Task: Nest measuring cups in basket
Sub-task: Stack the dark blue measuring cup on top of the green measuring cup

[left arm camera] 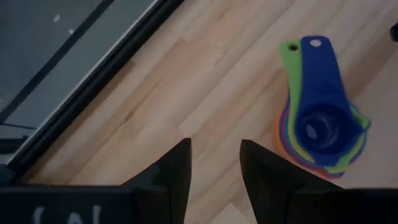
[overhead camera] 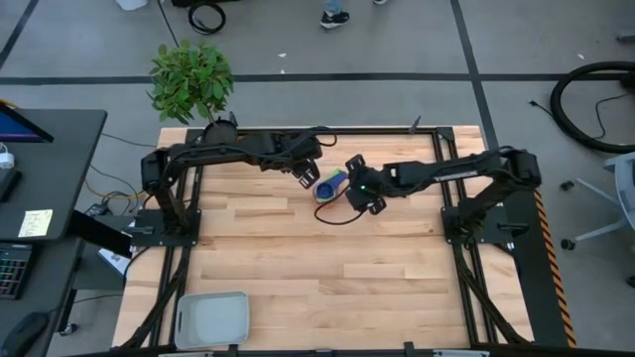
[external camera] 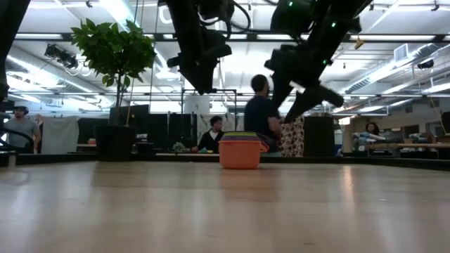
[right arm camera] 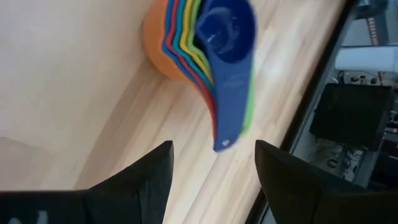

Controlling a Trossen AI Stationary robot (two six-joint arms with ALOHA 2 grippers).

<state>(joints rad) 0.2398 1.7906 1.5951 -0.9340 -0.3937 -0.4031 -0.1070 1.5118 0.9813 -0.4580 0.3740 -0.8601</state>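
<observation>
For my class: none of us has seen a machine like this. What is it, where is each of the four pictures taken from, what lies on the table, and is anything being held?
It is a robot with two dark arms at a wooden table. One picture looks straight down from above, one looks level across the tabletop, and two come from cameras on the arms' wrists. The measuring cups stand nested in one stack on the table, the dark blue cup innermost and the orange cup outermost. The grey basket sits empty near the table's front edge, far from the stack. The left gripper and the right gripper hover on either side of the stack, fingers open. Nothing is held.
</observation>
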